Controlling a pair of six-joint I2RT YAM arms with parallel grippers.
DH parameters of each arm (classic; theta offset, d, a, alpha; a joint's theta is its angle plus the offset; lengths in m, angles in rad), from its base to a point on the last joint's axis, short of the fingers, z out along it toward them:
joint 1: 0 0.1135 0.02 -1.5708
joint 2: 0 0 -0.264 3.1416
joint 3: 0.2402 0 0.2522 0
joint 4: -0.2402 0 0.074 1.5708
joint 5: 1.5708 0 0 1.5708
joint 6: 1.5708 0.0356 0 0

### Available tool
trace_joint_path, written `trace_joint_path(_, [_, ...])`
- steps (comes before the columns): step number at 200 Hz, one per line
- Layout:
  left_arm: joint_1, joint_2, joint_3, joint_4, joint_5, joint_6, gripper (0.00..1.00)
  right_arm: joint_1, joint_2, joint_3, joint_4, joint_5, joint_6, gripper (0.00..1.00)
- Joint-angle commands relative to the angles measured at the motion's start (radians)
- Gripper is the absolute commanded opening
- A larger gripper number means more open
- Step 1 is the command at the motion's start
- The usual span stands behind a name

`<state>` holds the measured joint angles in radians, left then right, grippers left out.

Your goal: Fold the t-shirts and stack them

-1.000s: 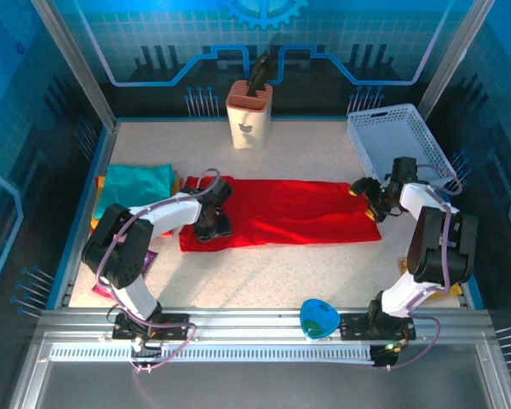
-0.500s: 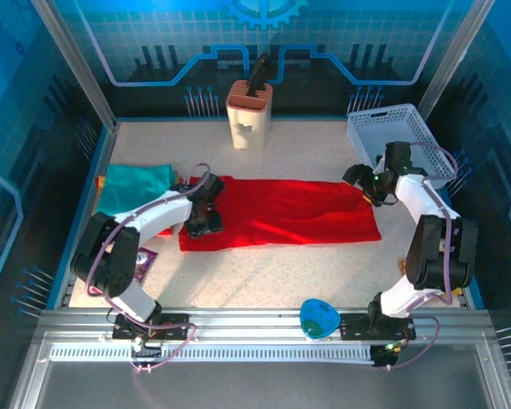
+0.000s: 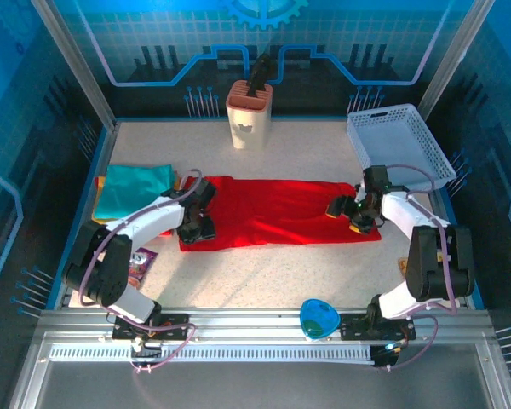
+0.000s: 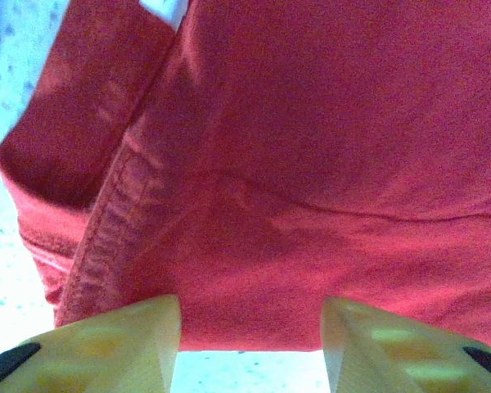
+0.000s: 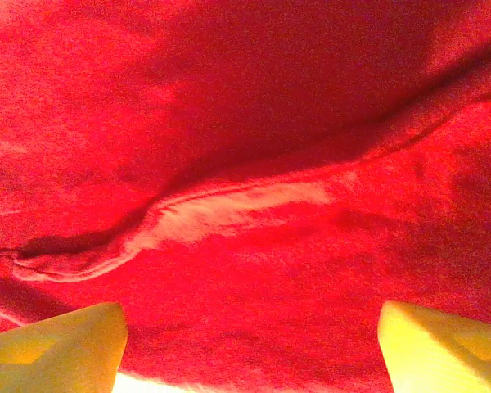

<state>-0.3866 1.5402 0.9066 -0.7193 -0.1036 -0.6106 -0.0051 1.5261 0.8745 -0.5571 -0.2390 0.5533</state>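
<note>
The red t-shirt (image 3: 281,213) lies spread flat across the middle of the table (image 3: 307,268), and the folded teal t-shirt (image 3: 134,189) lies just past its left edge. Your left gripper (image 3: 198,228) is at the shirt's left hem with its jaws parted and empty, and your right gripper (image 3: 347,211) is over the right end, spread wide and empty. You have bare tabletop along the near and far edges; the white basket (image 3: 400,145) stands near the right rear corner.

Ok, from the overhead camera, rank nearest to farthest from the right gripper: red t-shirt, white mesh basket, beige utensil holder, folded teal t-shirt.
1. Red t-shirt, under the right gripper.
2. White mesh basket, back right.
3. Beige utensil holder, back centre.
4. Folded teal t-shirt, far left.
</note>
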Motion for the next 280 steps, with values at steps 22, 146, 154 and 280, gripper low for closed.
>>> trace_joint_path(22, [0.042, 0.027, -0.064, 0.024, 0.014, 0.026, 0.47, -0.115, 0.064, -0.069, 0.01, -0.011, 0.018, 0.75])
trace_joint_path(146, [0.14, 0.005, -0.034, -0.051, 0.044, 0.078, 0.45, -0.246, -0.048, -0.126, -0.041, -0.038, -0.022, 0.77])
trace_joint_path(154, [0.14, -0.013, -0.013, -0.062, 0.066, 0.076, 0.45, -0.22, -0.07, -0.104, -0.062, -0.024, -0.023, 0.78])
trace_joint_path(280, [0.094, 0.288, 0.357, -0.045, 0.11, 0.098, 0.47, 0.091, 0.235, 0.295, -0.046, 0.323, -0.088, 0.72])
